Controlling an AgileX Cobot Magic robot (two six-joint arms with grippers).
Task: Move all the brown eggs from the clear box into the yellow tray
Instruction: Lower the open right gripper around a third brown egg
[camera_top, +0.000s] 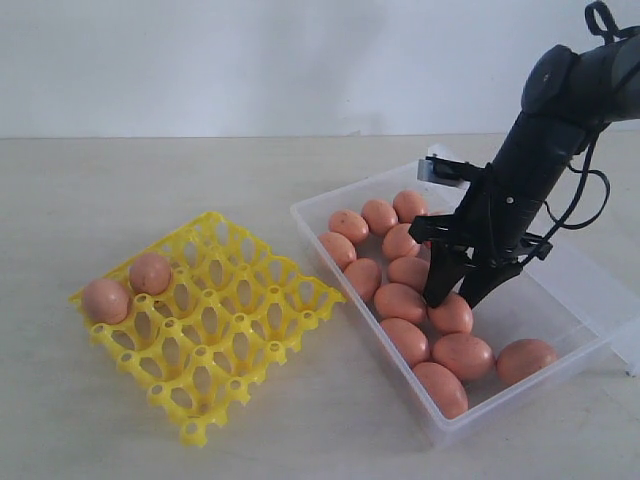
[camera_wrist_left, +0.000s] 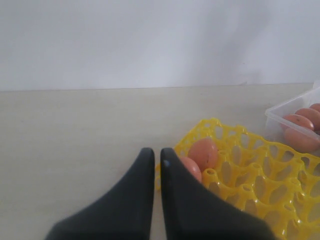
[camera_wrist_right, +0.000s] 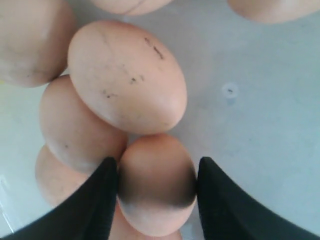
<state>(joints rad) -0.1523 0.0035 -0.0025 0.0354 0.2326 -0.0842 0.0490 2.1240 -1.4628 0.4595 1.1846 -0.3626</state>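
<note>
Several brown eggs (camera_top: 400, 300) lie in the clear box (camera_top: 520, 398) on the right. My right gripper (camera_top: 458, 300) reaches down into the box. In the right wrist view its two black fingers press against both sides of one brown egg (camera_wrist_right: 156, 185), which rests among its neighbours (camera_wrist_right: 127, 75) on the box floor (camera_wrist_right: 250, 100). The yellow tray (camera_top: 230, 320) lies to the left with two eggs (camera_top: 150, 272) in its far-left cups. My left gripper (camera_wrist_left: 156, 152) is shut and empty, hovering beside the tray's corner (camera_wrist_left: 250, 175) near those eggs (camera_wrist_left: 204, 154). It is outside the exterior view.
The box's clear lid (camera_top: 610, 290) lies open to the right behind the right arm. Pale tabletop (camera_top: 100, 200) surrounds the tray and box, and a white wall stands behind.
</note>
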